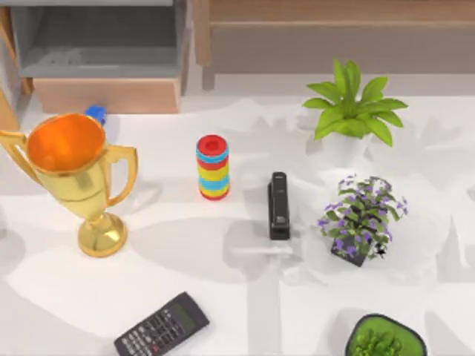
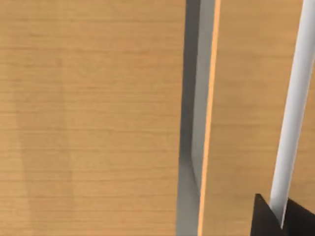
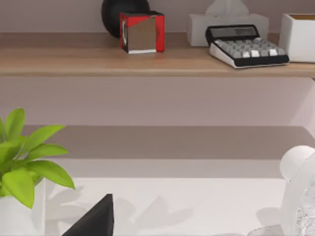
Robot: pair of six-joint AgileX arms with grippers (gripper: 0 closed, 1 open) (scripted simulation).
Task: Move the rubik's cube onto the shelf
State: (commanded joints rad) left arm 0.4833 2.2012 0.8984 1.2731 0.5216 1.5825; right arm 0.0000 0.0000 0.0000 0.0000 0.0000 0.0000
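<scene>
The rubik's cube is out of view. The shelf is a long light-brown board with a grey-beige panel under its front edge, at the back right of the table. In the right wrist view the shelf lies ahead and higher up, carrying a red and silver block, a grey calculator, a tissue box and a white box. A dark tip of my right gripper pokes into that view near the table. The left wrist view looks closely at wooden panels, with a dark part of my left gripper at its corner.
A gold trophy stands at the left, a red, blue and yellow ring stack mid-table, and a black stapler beside it. Two potted plants crowd the right. A calculator and a green pot sit at the front. A grey-lined box is back left.
</scene>
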